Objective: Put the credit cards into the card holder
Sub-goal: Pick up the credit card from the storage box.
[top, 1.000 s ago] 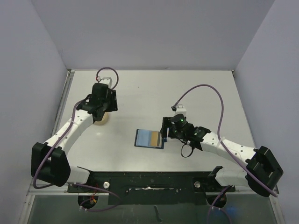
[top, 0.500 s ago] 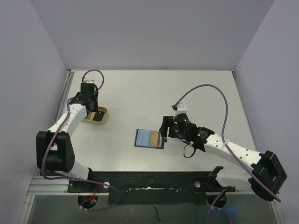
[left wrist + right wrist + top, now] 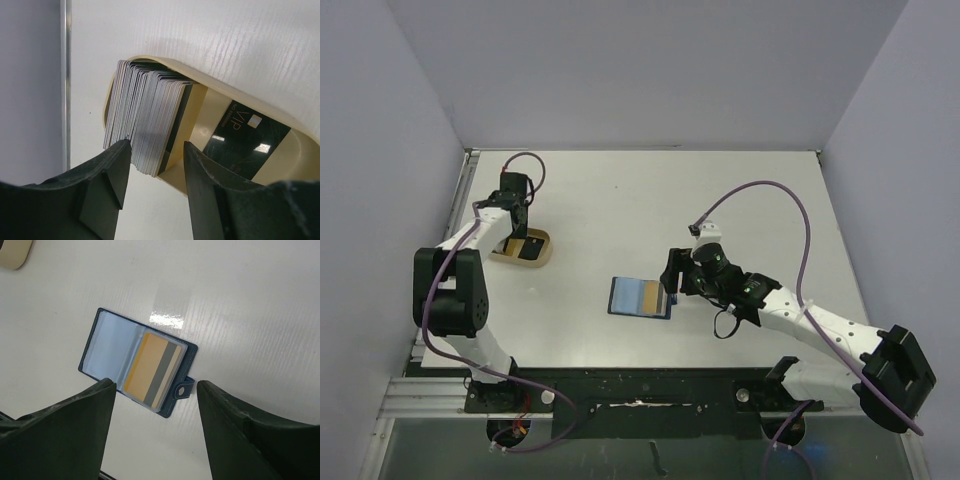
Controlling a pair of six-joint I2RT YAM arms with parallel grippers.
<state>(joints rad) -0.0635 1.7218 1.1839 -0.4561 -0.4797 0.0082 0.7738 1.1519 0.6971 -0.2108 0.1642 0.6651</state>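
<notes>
The card holder (image 3: pixel 625 297) (image 3: pixel 112 347) lies open mid-table, its snap tab (image 3: pixel 183 390) to the right. A tan credit card (image 3: pixel 652 297) (image 3: pixel 155 367) with a grey stripe sits in its right pocket. My right gripper (image 3: pixel 670 283) (image 3: pixel 155 385) hangs open above the holder's right edge, holding nothing. A black credit card (image 3: pixel 245 135) lies flat in the beige tray (image 3: pixel 542 262) (image 3: pixel 210 107). Beside it a thick stack of cards (image 3: pixel 147 115) stands on edge. My left gripper (image 3: pixel 512 228) (image 3: pixel 157 147) is open over the tray's stack end, empty.
The tray sits near the table's left edge (image 3: pixel 465 215), beside a metal rail (image 3: pixel 63 75). A purple cable (image 3: pixel 760 190) loops above the right arm. Grey walls enclose the table on three sides.
The left arm has folded back towards the left wall, and its gripper now covers only the tray's stack end. The right gripper and the card holder have stayed in place.
</notes>
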